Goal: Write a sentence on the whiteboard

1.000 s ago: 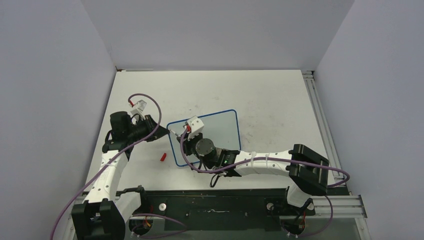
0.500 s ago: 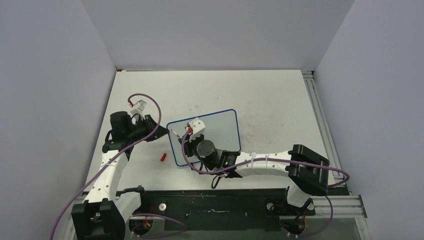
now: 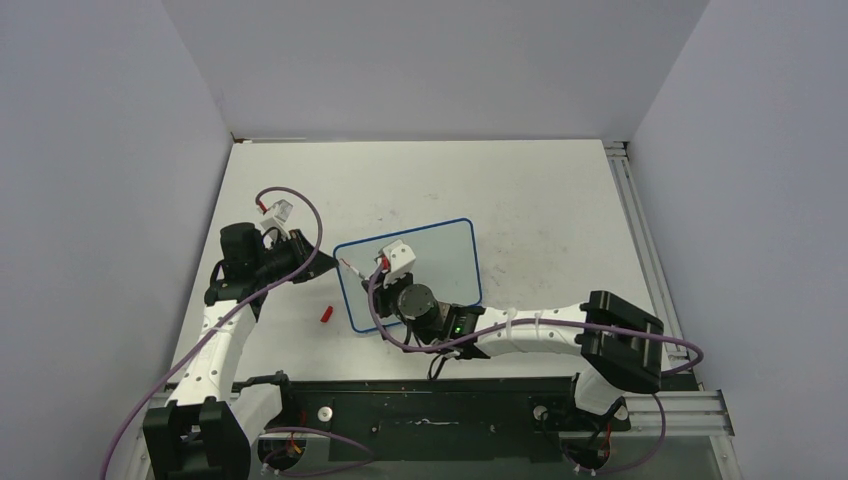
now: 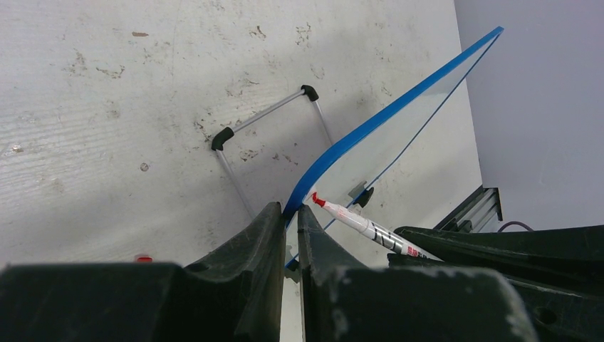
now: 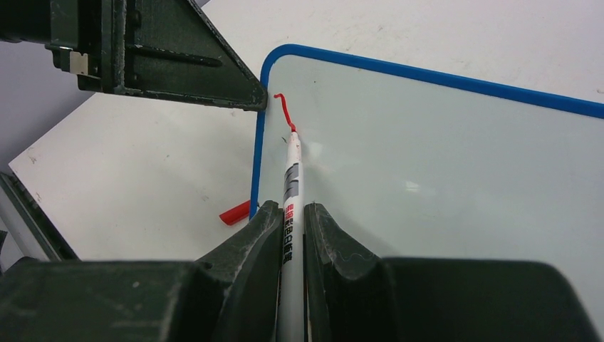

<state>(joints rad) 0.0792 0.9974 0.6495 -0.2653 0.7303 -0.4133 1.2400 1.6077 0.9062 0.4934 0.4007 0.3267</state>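
The whiteboard [image 3: 440, 262], glossy white with a thin blue frame, stands tilted near the table's middle; it also shows in the right wrist view [image 5: 441, 171] and the left wrist view [image 4: 399, 107]. My left gripper [image 4: 290, 214] is shut on its blue left edge. My right gripper [image 5: 290, 214] is shut on a white marker [image 5: 291, 185] whose red tip touches the board near its top left corner. Of the sentence only one short red hooked stroke [image 5: 283, 107] shows. The marker also appears in the left wrist view [image 4: 360, 224].
A red marker cap [image 3: 326, 314] lies on the scuffed white tabletop [image 3: 540, 190] just left of the board; it also shows in the right wrist view [image 5: 233, 213]. The board's wire stand with black feet [image 4: 267, 121] rests behind it. Grey walls enclose the table.
My right gripper with the marker has shifted slightly down and right along the board. The left arm and the board have not moved.
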